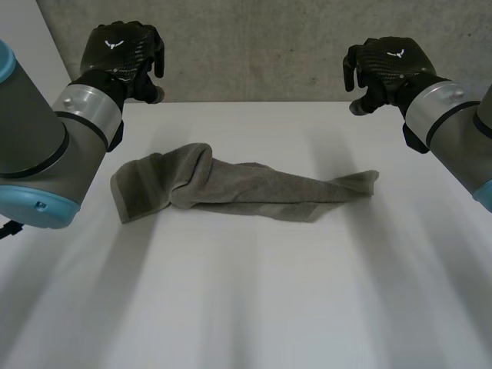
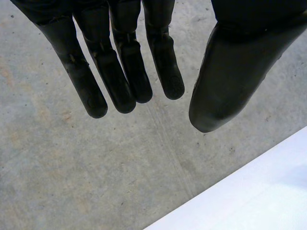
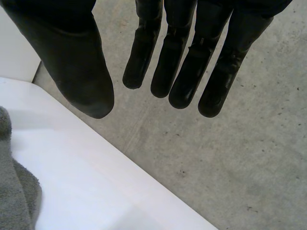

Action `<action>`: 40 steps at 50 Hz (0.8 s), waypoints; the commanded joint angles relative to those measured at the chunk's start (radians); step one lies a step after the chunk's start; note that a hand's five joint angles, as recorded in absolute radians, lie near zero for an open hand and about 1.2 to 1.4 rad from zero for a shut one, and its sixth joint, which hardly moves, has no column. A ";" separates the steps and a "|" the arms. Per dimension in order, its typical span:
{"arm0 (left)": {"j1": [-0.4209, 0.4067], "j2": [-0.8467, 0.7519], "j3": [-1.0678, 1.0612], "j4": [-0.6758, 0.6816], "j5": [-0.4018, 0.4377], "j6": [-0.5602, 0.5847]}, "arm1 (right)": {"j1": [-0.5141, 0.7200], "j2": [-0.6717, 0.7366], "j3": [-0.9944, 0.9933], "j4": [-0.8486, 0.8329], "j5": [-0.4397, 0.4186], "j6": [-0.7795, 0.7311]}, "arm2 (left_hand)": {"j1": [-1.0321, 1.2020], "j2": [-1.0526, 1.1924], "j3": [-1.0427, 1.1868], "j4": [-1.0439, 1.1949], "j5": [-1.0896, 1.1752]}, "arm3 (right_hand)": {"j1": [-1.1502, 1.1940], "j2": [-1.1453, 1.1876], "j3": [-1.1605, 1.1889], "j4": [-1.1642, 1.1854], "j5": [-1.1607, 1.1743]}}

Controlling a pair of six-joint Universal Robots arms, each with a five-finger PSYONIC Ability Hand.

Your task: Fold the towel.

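Note:
A grey towel [image 1: 231, 187] lies crumpled and twisted lengthwise across the white table [image 1: 254, 300], its wider end toward my left arm. My left hand [image 1: 123, 54] hangs high over the table's far left edge, well clear of the towel. Its fingers [image 2: 122, 72] are half curled and relaxed, holding nothing. My right hand [image 1: 384, 68] hovers above the far right edge, also away from the cloth. Its fingers [image 3: 184, 72] are half curled with the thumb apart, empty. An end of the towel [image 3: 14, 191] appears on the table beside that hand's thumb.
A grey concrete wall stands beyond the table's far edge [image 2: 240, 187]. The same concrete [image 1: 254, 46] fills the background behind both hands. Bare white table surface stretches in front of the towel.

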 commanded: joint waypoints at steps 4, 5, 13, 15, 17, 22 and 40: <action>-0.002 0.033 -0.044 0.002 -0.026 -0.031 | -0.002 -0.022 0.039 0.005 -0.013 0.037 | 0.004 0.003 -0.001 0.001 0.002 | -0.050 -0.158 -0.103 -0.111 -0.041; -0.002 0.033 -0.044 0.002 -0.026 -0.031 | -0.002 -0.022 0.039 0.005 -0.013 0.037 | 0.004 0.003 -0.001 0.001 0.002 | -0.050 -0.158 -0.103 -0.111 -0.041; -0.002 0.031 -0.043 -0.001 -0.026 -0.031 | -0.004 -0.021 0.032 0.009 -0.013 0.034 | 0.004 0.003 -0.001 0.001 0.002 | -0.030 -0.137 -0.082 -0.091 -0.021; -0.001 0.031 -0.043 -0.001 -0.025 -0.031 | -0.004 -0.022 0.032 0.009 -0.013 0.034 | 0.004 0.003 -0.001 0.001 0.002 | -0.015 -0.123 -0.067 -0.076 -0.006; -0.001 0.031 -0.041 -0.001 -0.025 -0.031 | -0.004 -0.022 0.032 0.009 -0.012 0.033 | 0.004 0.003 -0.001 0.001 0.002 | -0.015 -0.123 -0.067 -0.076 -0.006; -0.001 0.031 -0.040 -0.003 -0.023 -0.030 | -0.005 -0.021 0.029 0.015 -0.013 0.029 | -0.052 -0.053 -0.057 -0.054 -0.053 | -0.149 -0.257 -0.201 -0.210 -0.140; -0.007 -0.136 -0.026 0.002 0.081 0.143 | -0.021 0.206 -0.043 0.103 0.019 -0.121 | -0.704 -0.705 -0.709 -0.707 -0.705 | -0.573 -0.680 -0.625 -0.634 -0.564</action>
